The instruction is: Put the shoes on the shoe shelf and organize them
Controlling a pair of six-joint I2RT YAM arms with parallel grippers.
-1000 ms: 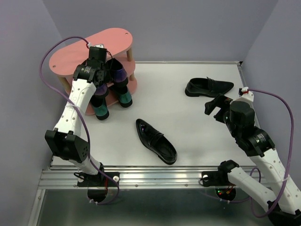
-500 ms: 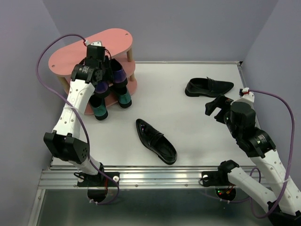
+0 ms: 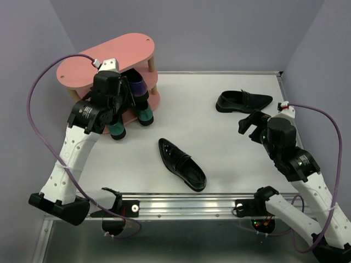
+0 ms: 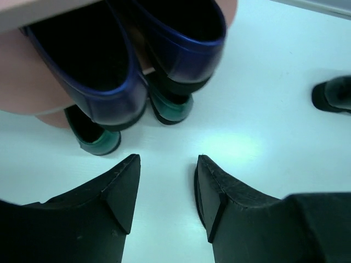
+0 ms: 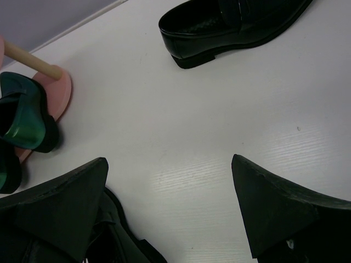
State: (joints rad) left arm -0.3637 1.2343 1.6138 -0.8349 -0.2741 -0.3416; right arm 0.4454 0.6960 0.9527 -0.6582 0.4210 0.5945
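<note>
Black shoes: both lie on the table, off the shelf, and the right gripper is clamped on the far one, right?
No. Both black shoes do lie on the table, off the shelf, but the right gripper is open and empty, short of the far one, as the right wrist view shows.

Bright, even light from above washes the white tabletop (image 3: 230,137), so the black shoe (image 3: 182,164) by its near edge casts only a faint, soft shadow. In the left wrist view a pale glare patch lies beyond the dark, slightly blurred fingers (image 4: 112,203), and colours look bluish.
</note>
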